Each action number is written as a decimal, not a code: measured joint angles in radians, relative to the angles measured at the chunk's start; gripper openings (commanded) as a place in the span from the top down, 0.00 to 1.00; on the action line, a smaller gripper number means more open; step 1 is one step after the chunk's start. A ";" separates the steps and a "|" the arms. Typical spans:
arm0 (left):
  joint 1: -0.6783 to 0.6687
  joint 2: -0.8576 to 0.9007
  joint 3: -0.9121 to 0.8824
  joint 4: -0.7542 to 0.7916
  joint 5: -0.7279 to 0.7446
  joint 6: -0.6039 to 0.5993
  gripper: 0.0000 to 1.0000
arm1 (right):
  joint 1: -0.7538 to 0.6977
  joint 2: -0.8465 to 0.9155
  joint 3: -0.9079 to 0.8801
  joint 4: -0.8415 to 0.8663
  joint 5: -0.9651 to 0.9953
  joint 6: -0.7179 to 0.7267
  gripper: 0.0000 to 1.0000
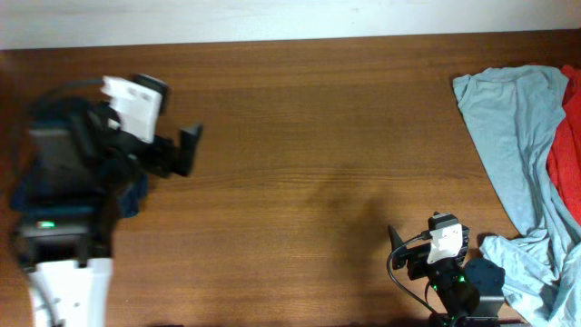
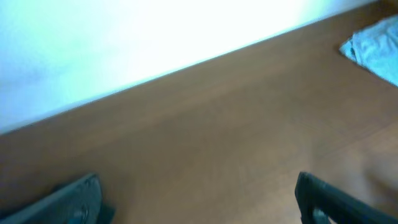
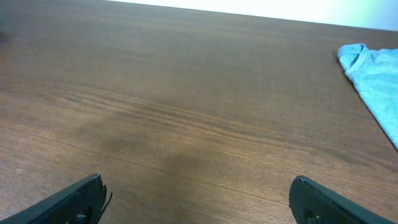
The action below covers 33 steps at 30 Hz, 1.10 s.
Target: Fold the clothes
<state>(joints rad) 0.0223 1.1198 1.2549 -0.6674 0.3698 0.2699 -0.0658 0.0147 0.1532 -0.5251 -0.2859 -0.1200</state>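
Observation:
A light-blue garment (image 1: pixel 513 136) lies crumpled at the table's right edge, with a red garment (image 1: pixel 567 154) beside it. A dark-navy cloth (image 1: pixel 132 195) lies at the left, partly under the left arm. My left gripper (image 1: pixel 186 150) is open and empty over bare wood at the left; its view (image 2: pixel 199 211) is blurred and shows the light-blue garment (image 2: pixel 376 50) far off. My right gripper (image 1: pixel 427 236) is open and empty near the front right, above the table (image 3: pixel 199 205), with the light-blue garment (image 3: pixel 373 81) at upper right.
The wooden table (image 1: pixel 309 136) runs to a white wall (image 1: pixel 272 18) at the back. A dark blue, rounded part of the right arm sits against the lower fold of the light-blue garment.

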 measured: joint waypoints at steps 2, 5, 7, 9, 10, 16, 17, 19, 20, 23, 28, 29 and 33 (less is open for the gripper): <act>-0.016 -0.058 -0.179 0.156 0.000 0.001 0.01 | 0.000 0.000 0.000 -0.002 -0.002 0.000 0.01; -0.021 -0.190 -0.459 0.397 0.015 0.001 0.01 | 0.000 0.000 0.000 0.000 -0.003 -0.001 0.01; -0.021 -0.307 -0.647 0.531 0.027 -0.001 0.01 | 0.000 0.000 0.000 0.000 -0.003 0.000 0.02; -0.020 -0.404 -0.775 0.600 0.034 -0.005 0.01 | 0.000 0.000 0.000 0.000 -0.004 -0.001 0.01; -0.020 -0.489 -0.869 0.621 0.039 -0.006 0.00 | 0.000 -0.001 0.000 -0.001 -0.003 -0.001 0.01; -0.020 -0.933 -1.164 0.638 0.048 -0.008 0.00 | 0.000 -0.001 0.000 0.000 -0.003 -0.001 0.02; -0.021 -0.971 -1.184 0.637 0.049 -0.008 0.01 | 0.000 -0.001 0.000 -0.001 -0.003 0.000 0.01; -0.020 -1.081 -1.228 0.612 0.049 -0.009 0.01 | 0.000 0.000 0.000 -0.001 -0.003 0.000 0.01; -0.020 -1.099 -1.235 0.613 0.049 -0.010 0.01 | 0.000 0.000 0.000 -0.001 -0.003 -0.001 0.02; -0.021 -1.104 -1.237 0.619 0.049 -0.011 0.01 | 0.000 0.000 0.000 -0.001 -0.003 -0.001 0.01; -0.021 -1.104 -1.237 0.619 0.049 -0.011 0.01 | 0.000 0.000 0.000 -0.001 -0.003 0.000 0.01; -0.021 -1.104 -1.237 0.619 0.049 -0.011 0.01 | 0.000 0.000 0.000 -0.001 -0.003 0.000 0.01; -0.021 -1.104 -1.237 0.619 0.049 -0.011 0.01 | 0.000 0.000 0.000 -0.001 -0.003 0.000 0.01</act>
<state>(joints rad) 0.0017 0.0154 0.0177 -0.0483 0.4191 0.2584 -0.0658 0.0147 0.1532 -0.5262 -0.2893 -0.1204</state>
